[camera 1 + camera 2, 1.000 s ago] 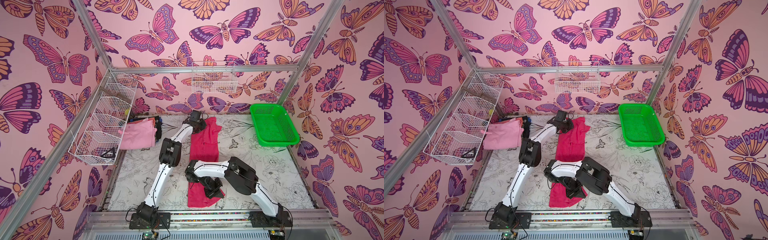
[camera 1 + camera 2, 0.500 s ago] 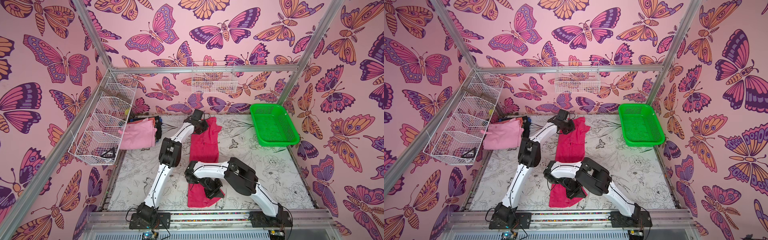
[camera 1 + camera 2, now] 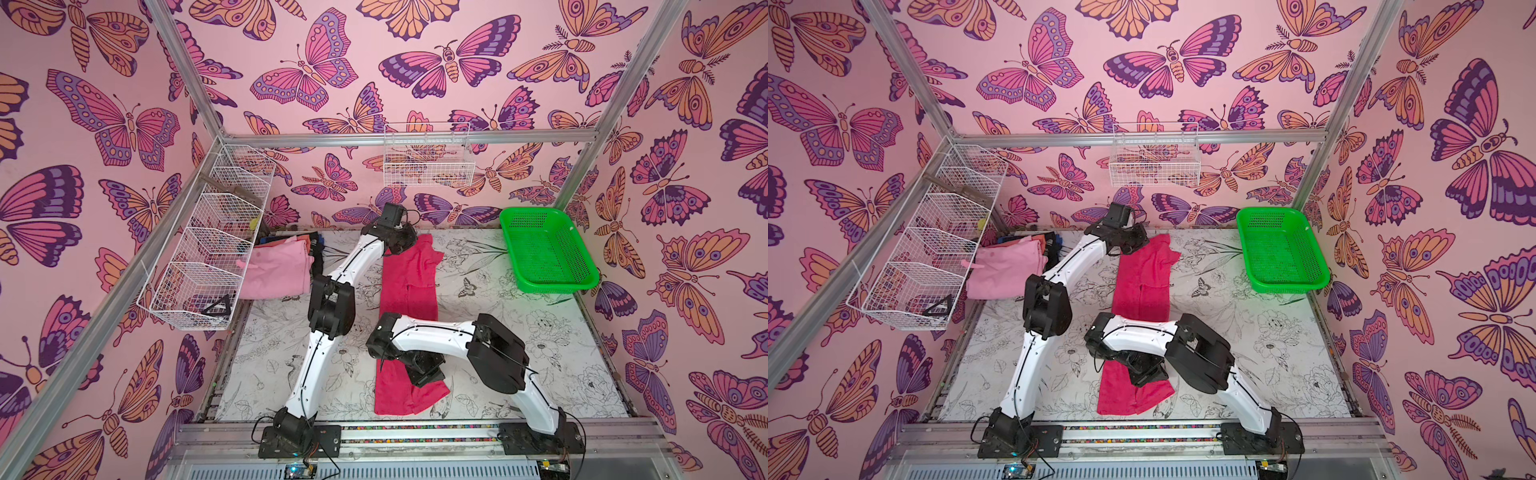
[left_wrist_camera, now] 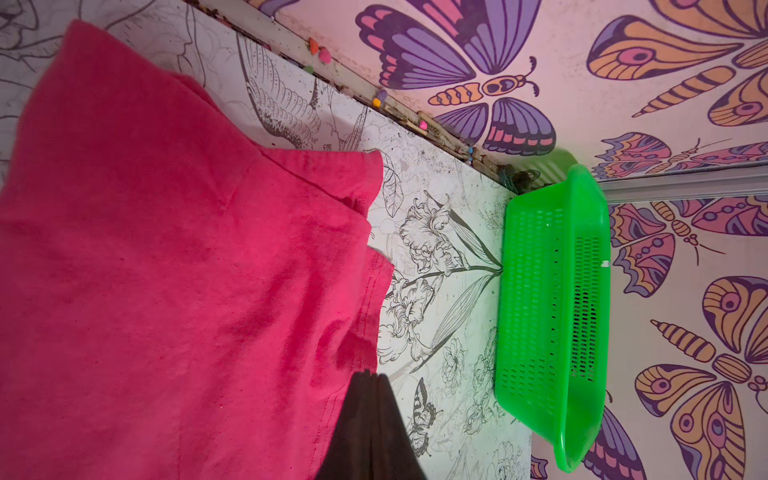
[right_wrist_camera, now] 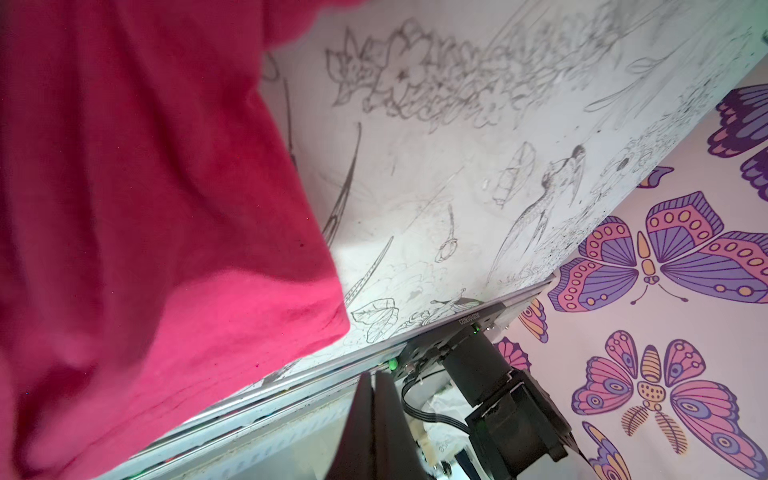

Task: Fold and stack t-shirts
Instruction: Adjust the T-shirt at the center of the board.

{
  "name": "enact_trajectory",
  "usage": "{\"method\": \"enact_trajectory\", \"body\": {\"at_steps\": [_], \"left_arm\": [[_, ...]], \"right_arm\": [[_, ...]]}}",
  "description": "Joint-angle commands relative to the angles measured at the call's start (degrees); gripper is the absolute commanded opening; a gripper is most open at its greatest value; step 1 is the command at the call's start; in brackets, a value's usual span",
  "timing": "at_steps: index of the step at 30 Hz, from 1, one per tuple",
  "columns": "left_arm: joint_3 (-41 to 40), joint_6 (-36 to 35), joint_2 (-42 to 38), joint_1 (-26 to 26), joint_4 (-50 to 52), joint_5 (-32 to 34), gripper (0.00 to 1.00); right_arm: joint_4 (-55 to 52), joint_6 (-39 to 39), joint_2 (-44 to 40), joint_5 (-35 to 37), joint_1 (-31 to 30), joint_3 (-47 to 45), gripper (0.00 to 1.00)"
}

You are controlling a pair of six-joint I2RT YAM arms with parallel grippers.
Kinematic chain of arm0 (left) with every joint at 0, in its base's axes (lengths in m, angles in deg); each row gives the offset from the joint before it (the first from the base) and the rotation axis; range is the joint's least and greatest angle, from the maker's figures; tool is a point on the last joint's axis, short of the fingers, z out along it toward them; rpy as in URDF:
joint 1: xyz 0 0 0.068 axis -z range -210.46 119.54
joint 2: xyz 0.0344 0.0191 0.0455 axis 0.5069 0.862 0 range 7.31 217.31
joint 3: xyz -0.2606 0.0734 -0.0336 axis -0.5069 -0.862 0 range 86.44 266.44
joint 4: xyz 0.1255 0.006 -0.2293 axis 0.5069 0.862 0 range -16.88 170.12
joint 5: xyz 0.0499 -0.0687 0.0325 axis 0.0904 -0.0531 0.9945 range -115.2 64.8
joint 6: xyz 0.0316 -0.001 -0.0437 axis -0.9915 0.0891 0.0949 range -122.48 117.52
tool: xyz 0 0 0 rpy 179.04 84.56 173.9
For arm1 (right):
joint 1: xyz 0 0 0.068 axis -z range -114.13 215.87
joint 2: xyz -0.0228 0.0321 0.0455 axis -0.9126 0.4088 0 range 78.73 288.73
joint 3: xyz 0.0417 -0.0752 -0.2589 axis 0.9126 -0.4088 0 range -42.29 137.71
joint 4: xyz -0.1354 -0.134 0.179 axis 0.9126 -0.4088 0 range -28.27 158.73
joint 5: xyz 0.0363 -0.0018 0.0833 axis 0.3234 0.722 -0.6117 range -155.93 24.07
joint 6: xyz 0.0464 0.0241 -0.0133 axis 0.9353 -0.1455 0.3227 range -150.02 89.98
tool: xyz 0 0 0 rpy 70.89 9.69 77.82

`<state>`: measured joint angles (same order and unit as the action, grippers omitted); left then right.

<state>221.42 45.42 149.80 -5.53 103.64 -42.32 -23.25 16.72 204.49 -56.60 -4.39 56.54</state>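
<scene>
1. Crimson t-shirt [image 3: 409, 274] [image 3: 1144, 274] lies as a long narrow strip down the middle of the table [image 3: 498, 332]. Its far end is near the back wall and its near end is close to the front rail.
2. Left gripper [image 4: 369, 376] is at the far end, jaws squeezed together above the shirt. The cloth lies on the table below the tips.
3. Right gripper [image 5: 370, 376] sits low over the near part of the strip, jaws pressed together. Red cloth hangs just beside the tips; can't tell if any is caught.
4. The near right corner of the strip lies skewed, rumpled.
5. Light pink t-shirt [image 3: 276, 270] sits folded in the far-left corner on top of orange and dark shirts [image 3: 309, 241].
6. Green basket [image 3: 552, 286] is in the far-right corner, well apart from the crimson shirt.
</scene>
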Motion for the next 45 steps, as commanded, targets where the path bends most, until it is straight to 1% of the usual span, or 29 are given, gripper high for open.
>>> {"method": "enact_trajectory", "body": {"at_steps": [1, 6, 9, 12, 14, 16, 19, 21, 23, 26, 28, 29, 30, 32, 35, 36, 37, 40, 42, 45], "left_arm": [[-2.25, -1.4, -2.76, 0.03, 1.98, 0.81, 0.0], [-6.02, -2.84, -5.32, -0.14, 2.97, 2.58, 0.01], [-11.2, -3.88, -7.82, -0.37, 2.99, 4.37, 0.01], [-16.84, -5.08, -10.37, -0.5, 2.95, 6.95, 0.01], [-20.19, -5.64, -11.53, -0.65, 2.88, 8.8, 0.01], [-22.35, -6.04, -11.76, -0.67, 2.71, 9.84, 0.01], [-25.07, -5.81, -11.54, -0.85, 2.57, 9.87, 0.01], [-27.36, -5.63, -11.87, -0.66, 1.97, 10.11, 0.0], [-29.9, -5.65, -12.57, -0.59, 1.07, 10.71, 0.0], [-33.82, -5.8, -13.49, -0.58, -0.13, 11.82, 0.0], [-36.07, -5.83, -13.84, -0.67, -0.68, 11.98, 0.0], [-36.9, -5.97, -14.06, -0.67, -0.93, 11.91, 0.0], [-37.88, -5.9, -14.38, -0.67, -1.22, 11.98, 0.0], [-39.43, -6.02, -15.0, -0.76, -1.82, 11.83, 0.0], [-41.11, -6.41, -15.99, -0.76, -2.29, 11.84, 0.0], [-41.49, -6.49, -16.23, -0.82, -2.49, 11.92, 0.0], [-41.72, -6.49, -16.35, -0.85, -2.65, 11.68, 0.0], [-42.24, -6.47, -16.46, -0.85, -2.95, 11.33, 0.0], [-42.43, -6.42, -16.45, -0.85, -3.15, 11.16, 0.0], [-42.43, -6.4, -16.36, -0.85, -3.36, 10.88, 0.0]], "right_arm": [[-3.73, 3.62, -4.15, 5.0, -0.7, 1.97, 0.0], [-3.18, 8.45, -9.56, 11.15, -0.74, 2.01, 0.01], [-1.93, 11.86, -14.4, 15.58, -0.72, 0.72, 0.04], [1.83, 14.06, -20.87, 19.34, -0.81, -2.73, 0.04], [5.41, 14.09, -25.07, 20.08, -0.73, -6.64, 0.06], [6.64, 14.52, -26.95, 19.42, -0.69, -10.06, 0.06], [3.93, 16.52, -26.58, 17.48, -1.22, -11.81, 0.0], [1.85, 19.26, -27.67, 19.84, -2.73, -12.24, 0.0], [1.97, 21.28, -30.31, 21.95, -3.72, -12.91, 0.0], [8.78, 19.73, -34.43, 21.13, -3.71, -17.62, 0.01], [9.93, 20.32, -34.65, 18.8, -3.7, -19.92, 0.05], [9.22, 20.42, -34.04, 17.85, -3.72, -20.07, 0.09], [8.29, 21.16, -33.42, 17.28, -4.02, -20.28, 0.14], [8.03, 20.99, -33.09, 15.62, -4.86, -21.7, 0.32], [9.57, 22.34, -35.42, 12.72, -6.42, -25.1, 0.62], [12.11, 22.11, -37.1, 10.3, -6.34, -27.18, 0.68], [14.05, 22.49, -38.66, 8.57, -6.35, -29.09, 0.69], [19.25, 21.96, -40.58, 3.46, -6.3, -33.07, 0.67], [20.68, 21.18, -39.97, 1.19, -6.32, -33.75, 0.65], [21.53, 19.05, -37.74, 0.78, -6.36, -32.27, 0.64]]}}
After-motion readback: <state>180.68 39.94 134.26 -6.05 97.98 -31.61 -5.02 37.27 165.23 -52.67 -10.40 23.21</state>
